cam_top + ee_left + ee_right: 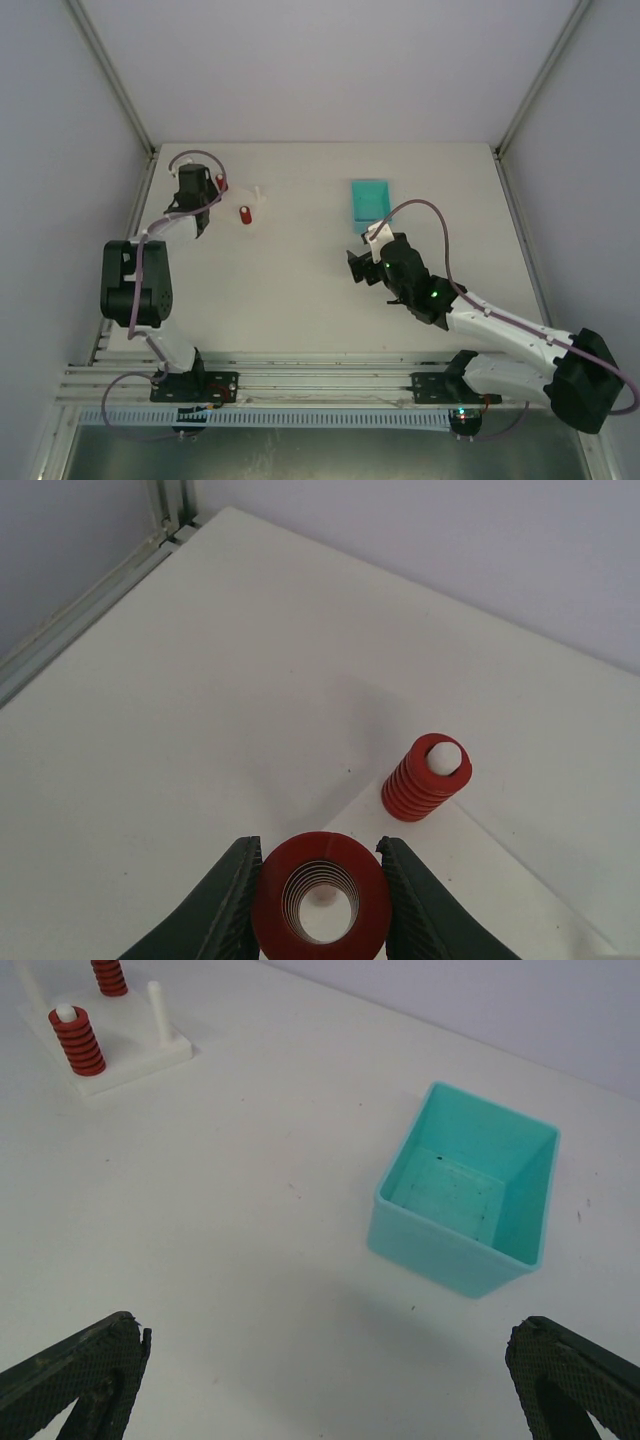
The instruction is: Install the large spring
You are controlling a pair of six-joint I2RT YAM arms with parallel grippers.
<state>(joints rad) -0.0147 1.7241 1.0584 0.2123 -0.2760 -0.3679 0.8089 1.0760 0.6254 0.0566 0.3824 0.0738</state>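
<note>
My left gripper (pixel 318 852) is shut on the large red spring (pixel 320 905), one finger on each side. I look down its bore and see a white peg tip inside. The small red spring (pixel 427 777) sits on its own white peg just beyond, on the white base plate (pixel 500 880). In the top view the left gripper (pixel 197 192) is at the far left over the base (pixel 258 203), beside the small spring (pixel 246 214). In the right wrist view the base (pixel 130 1060) holds the small spring (pixel 78 1038), another red spring (pixel 108 975) and two bare pegs (pixel 158 1010). My right gripper (pixel 325 1365) is open and empty.
An empty teal box (pixel 371 200) stands at the back centre of the table, just beyond the right gripper (pixel 358 268); it also shows in the right wrist view (pixel 465 1195). A metal frame rail (pixel 90 600) runs along the table's left edge, close to the base.
</note>
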